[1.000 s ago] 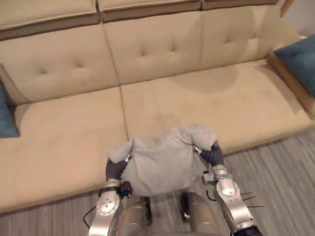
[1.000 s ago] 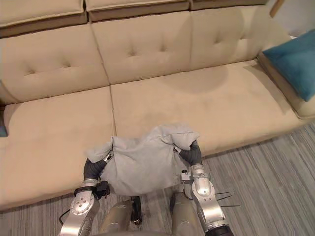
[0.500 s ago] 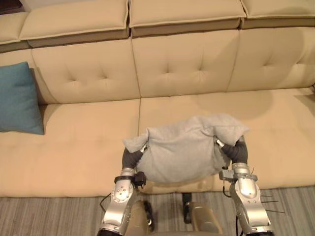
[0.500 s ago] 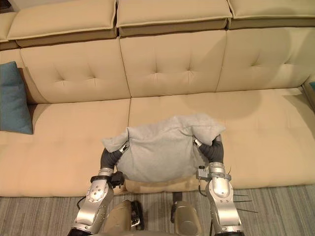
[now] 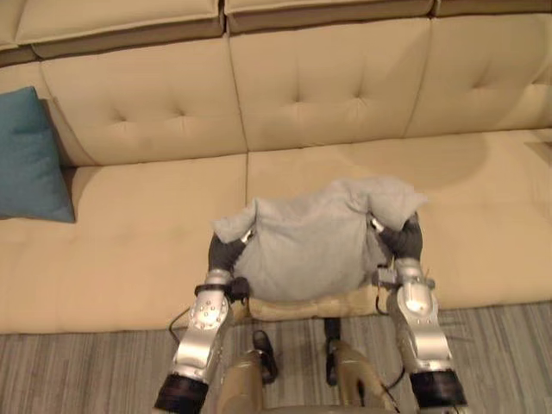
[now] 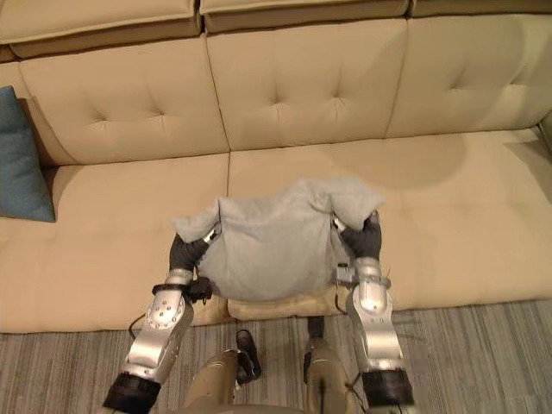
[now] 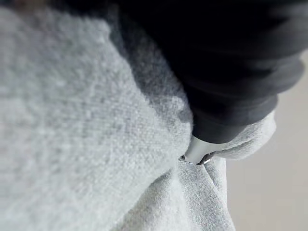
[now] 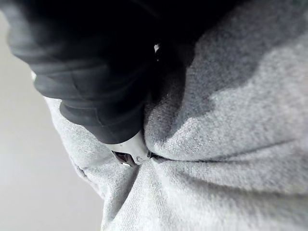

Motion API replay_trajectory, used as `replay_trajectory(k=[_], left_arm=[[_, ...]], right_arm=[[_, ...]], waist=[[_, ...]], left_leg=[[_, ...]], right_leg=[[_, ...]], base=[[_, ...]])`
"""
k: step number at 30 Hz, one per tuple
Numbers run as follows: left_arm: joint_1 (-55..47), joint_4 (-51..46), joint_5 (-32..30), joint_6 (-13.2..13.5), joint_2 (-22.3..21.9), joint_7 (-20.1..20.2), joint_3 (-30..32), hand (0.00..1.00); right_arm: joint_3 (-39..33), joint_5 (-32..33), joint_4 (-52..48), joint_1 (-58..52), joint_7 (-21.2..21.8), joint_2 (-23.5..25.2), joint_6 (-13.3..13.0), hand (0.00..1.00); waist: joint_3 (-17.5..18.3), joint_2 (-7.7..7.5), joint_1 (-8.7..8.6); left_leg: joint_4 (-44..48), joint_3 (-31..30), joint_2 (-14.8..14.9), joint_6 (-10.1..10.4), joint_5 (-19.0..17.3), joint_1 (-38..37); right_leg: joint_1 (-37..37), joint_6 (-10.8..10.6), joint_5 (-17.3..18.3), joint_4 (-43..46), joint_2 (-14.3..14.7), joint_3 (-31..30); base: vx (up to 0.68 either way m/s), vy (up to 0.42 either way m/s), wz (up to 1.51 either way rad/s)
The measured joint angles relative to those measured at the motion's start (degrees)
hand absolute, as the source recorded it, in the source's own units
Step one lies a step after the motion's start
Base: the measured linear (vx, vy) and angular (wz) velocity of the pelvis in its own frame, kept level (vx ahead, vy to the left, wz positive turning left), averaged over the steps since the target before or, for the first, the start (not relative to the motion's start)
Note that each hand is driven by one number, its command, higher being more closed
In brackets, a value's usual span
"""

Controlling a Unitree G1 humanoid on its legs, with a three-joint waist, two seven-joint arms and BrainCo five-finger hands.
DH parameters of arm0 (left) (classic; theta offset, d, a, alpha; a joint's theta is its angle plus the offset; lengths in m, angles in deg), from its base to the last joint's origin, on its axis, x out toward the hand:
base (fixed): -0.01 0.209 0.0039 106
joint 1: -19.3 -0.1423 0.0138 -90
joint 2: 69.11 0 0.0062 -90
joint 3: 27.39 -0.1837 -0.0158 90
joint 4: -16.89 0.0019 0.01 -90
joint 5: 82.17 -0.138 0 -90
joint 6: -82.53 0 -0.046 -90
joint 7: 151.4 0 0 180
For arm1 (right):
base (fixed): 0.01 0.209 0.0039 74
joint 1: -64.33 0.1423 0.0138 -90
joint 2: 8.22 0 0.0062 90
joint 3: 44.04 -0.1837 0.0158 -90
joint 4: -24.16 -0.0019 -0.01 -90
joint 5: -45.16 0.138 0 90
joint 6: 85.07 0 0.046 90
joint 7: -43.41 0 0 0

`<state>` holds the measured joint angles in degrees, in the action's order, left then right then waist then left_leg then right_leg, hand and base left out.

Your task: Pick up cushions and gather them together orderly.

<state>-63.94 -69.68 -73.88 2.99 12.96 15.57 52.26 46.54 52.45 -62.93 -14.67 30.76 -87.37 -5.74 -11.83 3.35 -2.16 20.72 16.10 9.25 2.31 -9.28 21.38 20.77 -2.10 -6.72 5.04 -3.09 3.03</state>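
Note:
A grey cushion (image 5: pixel 310 241) hangs between my two hands over the front edge of the beige sofa's seat (image 5: pixel 129 250). My left hand (image 5: pixel 226 254) grips its left corner and my right hand (image 5: pixel 404 240) grips its right corner, the cloth bunching over both. In the left wrist view a silver finger (image 7: pixel 197 153) digs into a fold of the grey cloth (image 7: pixel 72 144). The right wrist view has a finger (image 8: pixel 130 151) pinching the cloth (image 8: pixel 216 144) the same way. A teal cushion (image 5: pixel 30 159) leans against the sofa's backrest at the far left.
The sofa's tufted backrest (image 5: pixel 319 95) runs across the back. Grey striped floor (image 5: pixel 86 371) lies in front of the sofa.
The camera has swung left: the teal cushion at the right end left the picture and the one at the left end came in. The grey cushion stays held in both hands.

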Motion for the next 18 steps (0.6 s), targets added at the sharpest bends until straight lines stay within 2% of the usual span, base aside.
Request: replay_trajectory(k=[3,7,10,12,15,16,17,18], left_arm=[[10.8,4.5,0.0,0.0,2.1,-4.3,1.9,1.0],[28.0,13.1,0.0,0.1,6.5,-9.7,3.9,1.0],[40.8,20.1,0.1,0.2,9.6,-12.4,4.4,1.0],[45.7,22.7,0.1,0.3,11.0,-13.5,4.5,1.0],[53.2,28.6,0.2,0.9,12.8,-13.5,4.5,1.0],[55.9,31.2,0.2,0.8,13.0,-13.4,4.4,0.0],[57.8,32.8,0.4,0.8,13.0,-13.4,4.4,0.0],[59.1,34.2,0.8,0.8,13.1,-13.4,4.5,0.0]], right_arm=[[0.6,0.0,5.1,11.2,-3.4,-1.2,0.0,1.0],[1.6,0.0,12.1,27.8,-7.1,-3.8,-0.1,1.0],[0.6,0.3,17.7,38.6,-9.0,-5.1,-0.1,1.0],[-0.2,1.5,19.5,42.4,-10.2,-5.2,-0.1,1.0],[-1.0,1.9,23.6,47.5,-11.2,-5.5,-0.1,1.0],[-1.5,2.4,25.4,49.3,-11.2,-5.6,0.0,1.0],[-1.9,2.5,26.8,50.8,-11.2,-5.6,0.0,0.0],[-2.0,3.6,28.1,52.1,-11.2,-5.8,0.0,0.0]], waist=[[-0.9,-0.6,0.29],[-4.4,-0.81,0.7],[-7.3,-0.83,1.19],[-8.5,-0.95,1.5],[-10.2,-0.9,1.27],[-11.0,-0.91,1.1],[-11.7,-0.9,1.07],[-11.7,-0.92,0.96]], left_leg=[[2.1,-0.4,0.6,-0.1,0.1,3.2],[3.1,-1.3,0.7,-0.3,1.1,5.8],[3.0,-2.2,0.6,-0.7,2.9,8.2],[2.1,-2.3,0.3,-0.6,3.9,9.2],[1.2,-3.1,-0.4,-0.5,5.6,11.8],[1.1,-3.4,-0.4,-0.2,6.1,12.7],[0.8,-3.5,-0.4,-0.2,6.3,13.4],[0.4,-3.5,-0.6,-0.2,6.7,14.5]], right_leg=[[2.0,0.3,-1.5,-0.3,0.4,0.1],[3.8,0.5,-2.8,-0.3,0.4,0.4],[5.7,0.9,-3.4,-0.1,0.4,1.3],[7.3,1.0,-3.4,0.4,0.4,1.5],[10.6,1.0,-3.4,2.0,0.1,1.4],[11.4,1.1,-3.4,2.2,0.1,1.4],[12.4,1.1,-3.3,2.7,0.1,1.3],[13.8,1.2,-3.3,3.1,0.2,1.2]], base=[[-0.13,-0.039,-0.01],[-0.14,-0.053,0.07],[-0.09,-0.06,0.16],[-0.04,-0.071,0.13],[0.0,-0.063,0.15],[-0.01,-0.07,0.13],[-0.01,-0.062,0.12],[-0.01,-0.066,0.09]])
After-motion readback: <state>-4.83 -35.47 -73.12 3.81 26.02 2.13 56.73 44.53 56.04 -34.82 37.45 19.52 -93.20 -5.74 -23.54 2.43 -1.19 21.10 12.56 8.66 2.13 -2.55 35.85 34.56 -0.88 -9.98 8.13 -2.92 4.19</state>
